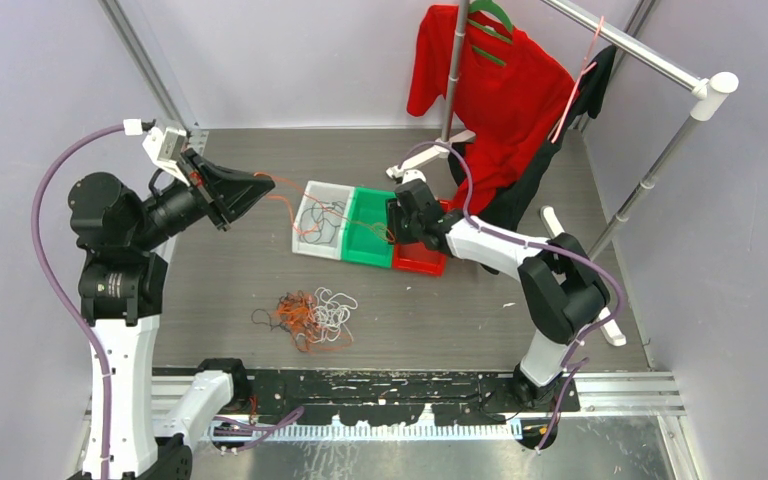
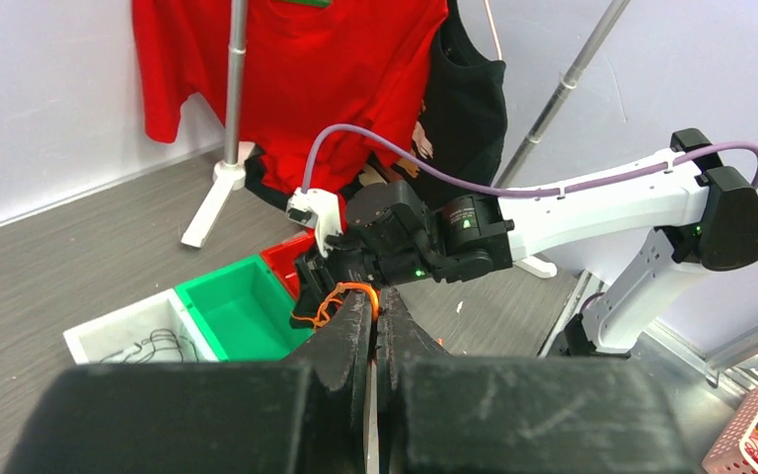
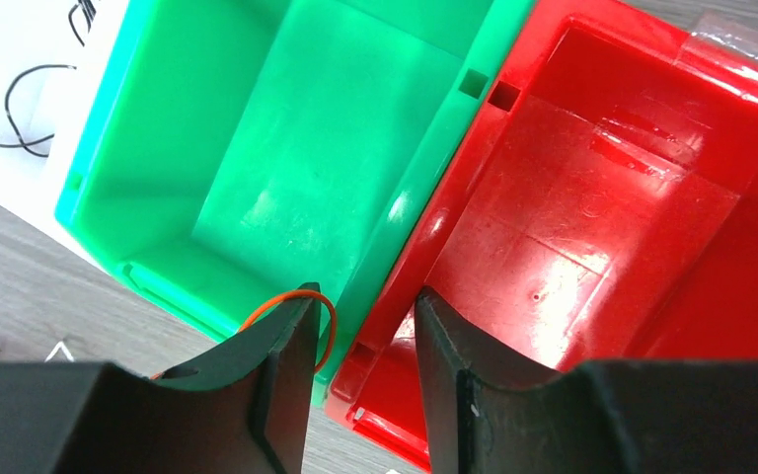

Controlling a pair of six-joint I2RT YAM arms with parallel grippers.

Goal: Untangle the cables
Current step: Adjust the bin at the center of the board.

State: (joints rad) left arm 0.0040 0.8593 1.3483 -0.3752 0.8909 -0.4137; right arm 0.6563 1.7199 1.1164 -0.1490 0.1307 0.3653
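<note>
top view: the left jaws, upper left of frame, are pinched together on one orange cable stretched toward the bins. the tangled cables lie on the desk, lower centre.

left wrist view: the orange strand runs from the closed tips to the right jaws, centre frame.

right wrist view: the right jaws stand apart above the seam between the green bin and the red bin, with the orange loop hooked over one finger. closing could miss it, and a taut pull might drag a bin.
</note>
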